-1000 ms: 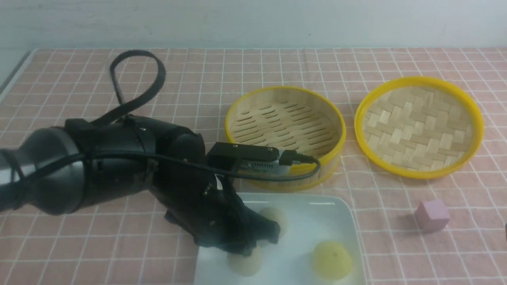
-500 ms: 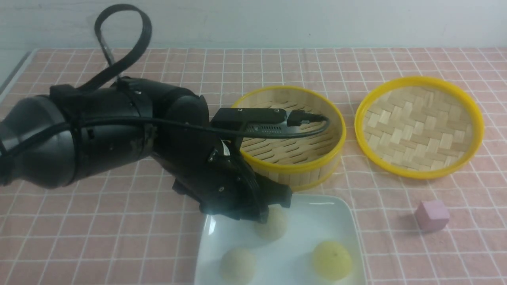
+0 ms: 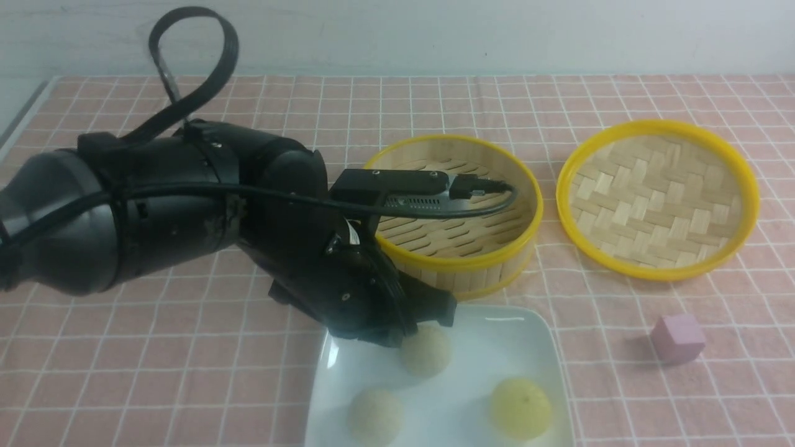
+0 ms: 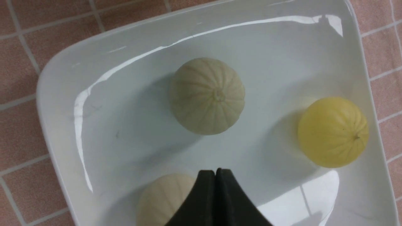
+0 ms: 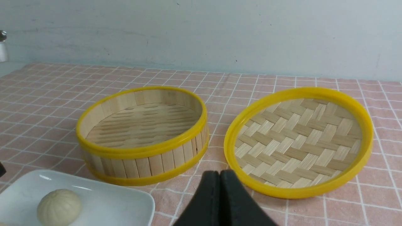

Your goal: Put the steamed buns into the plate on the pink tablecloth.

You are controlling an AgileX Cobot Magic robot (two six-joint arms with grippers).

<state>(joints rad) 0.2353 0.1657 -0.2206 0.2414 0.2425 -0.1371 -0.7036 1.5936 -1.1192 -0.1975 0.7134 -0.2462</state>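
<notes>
Steamed buns [image 3: 425,351]: three, all sitting in the plate [image 3: 528,323] on the pink tablecloth [image 3: 186,372], near centre.
Left gripper [image 4: 215,175]: hovering close over the far beige bun, jaws pressed together, carrying nothing.
Right gripper [image 5: 220,177]: likewise pinched, empty.
Risk: a low sideways pull-out is likely knocking that bun off.

The left arm [image 3: 155,211] slants forward and down, the left gripper [image 4: 215,172] pressed closed on nothing, the right gripper [image 5: 220,172] likewise closed.

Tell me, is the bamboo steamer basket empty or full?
Empty. In the right wrist view the steamer basket shows only its bare slatted floor; the steamed buns lie on the plate.
</notes>
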